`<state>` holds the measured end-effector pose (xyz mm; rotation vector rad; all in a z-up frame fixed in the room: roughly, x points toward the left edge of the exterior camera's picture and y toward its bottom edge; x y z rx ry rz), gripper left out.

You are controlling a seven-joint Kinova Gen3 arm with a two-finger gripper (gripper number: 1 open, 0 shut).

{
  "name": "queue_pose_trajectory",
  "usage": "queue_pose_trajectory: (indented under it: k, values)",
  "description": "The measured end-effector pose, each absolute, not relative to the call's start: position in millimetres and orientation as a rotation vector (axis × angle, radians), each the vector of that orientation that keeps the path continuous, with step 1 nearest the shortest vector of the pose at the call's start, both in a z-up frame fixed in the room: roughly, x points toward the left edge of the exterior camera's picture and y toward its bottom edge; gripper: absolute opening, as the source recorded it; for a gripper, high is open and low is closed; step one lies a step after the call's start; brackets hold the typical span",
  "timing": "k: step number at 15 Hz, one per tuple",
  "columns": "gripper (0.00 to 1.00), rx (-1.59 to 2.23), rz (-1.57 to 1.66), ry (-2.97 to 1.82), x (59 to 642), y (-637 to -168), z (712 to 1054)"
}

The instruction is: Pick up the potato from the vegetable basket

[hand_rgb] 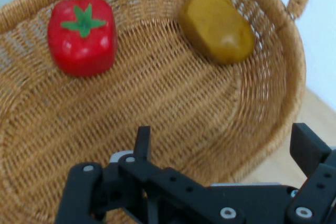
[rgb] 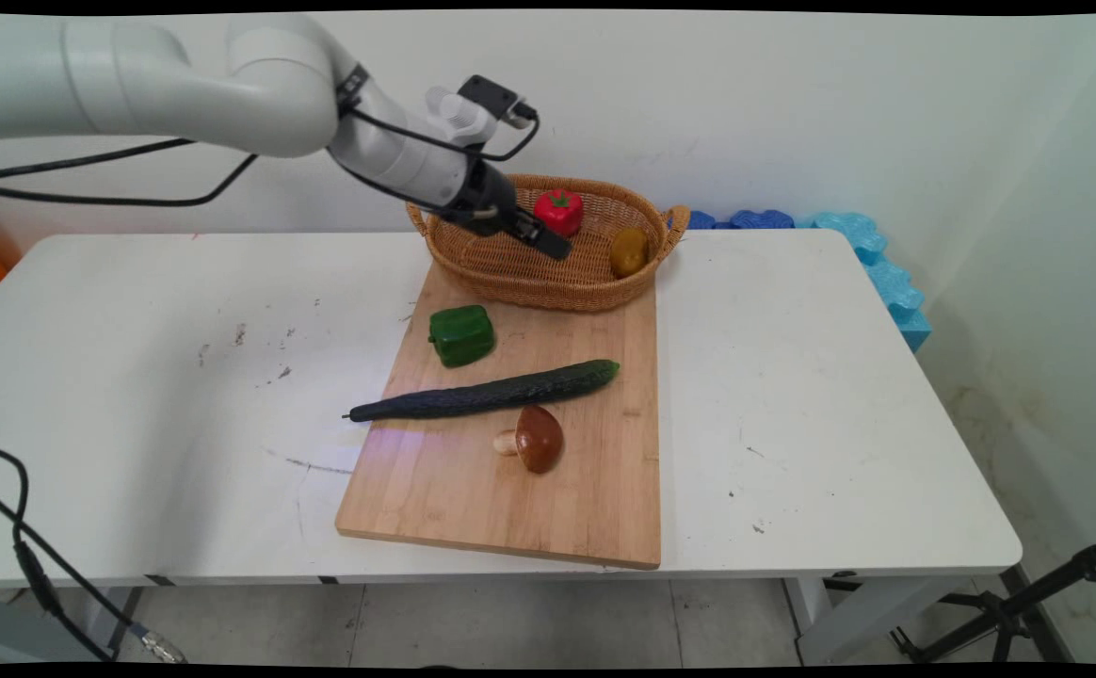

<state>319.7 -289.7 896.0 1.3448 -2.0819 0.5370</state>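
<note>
The wicker basket (rgb: 529, 273) sits at the far end of a wooden cutting board (rgb: 548, 490), its near side resting on the board, on the white bench (rgb: 840, 405). We see the end effector (rgb: 543, 235) hanging over the basket's inside, tilted down toward its floor, its two black fingers (hand_rgb: 142, 142) spread apart and released, with nothing between them. Inside the basket we find a red tomato (rgb: 559, 211) against the far wall and a brownish-yellow potato (rgb: 629, 251) toward the right end, close to the handle; the two lie apart from each other. In the hand view the tomato (hand_rgb: 82, 35) shows a green star-shaped stem on top, and the potato (hand_rgb: 218, 26) leans against the basket's sloped wall (hand_rgb: 273, 93). On the board nearer to us lie a green bell pepper (rgb: 461, 334), a long dark cucumber (rgb: 487, 392) whose thin end reaches past the board's left edge, and a brown mushroom (rgb: 533, 439) just beside the cucumber.
</note>
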Motion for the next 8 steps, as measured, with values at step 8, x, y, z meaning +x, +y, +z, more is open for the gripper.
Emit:
queue_pose_trajectory:
  k: [8]
  values:
    - [1.0,1.438,0.521,-1.98,285.4,-342.7,872.2]
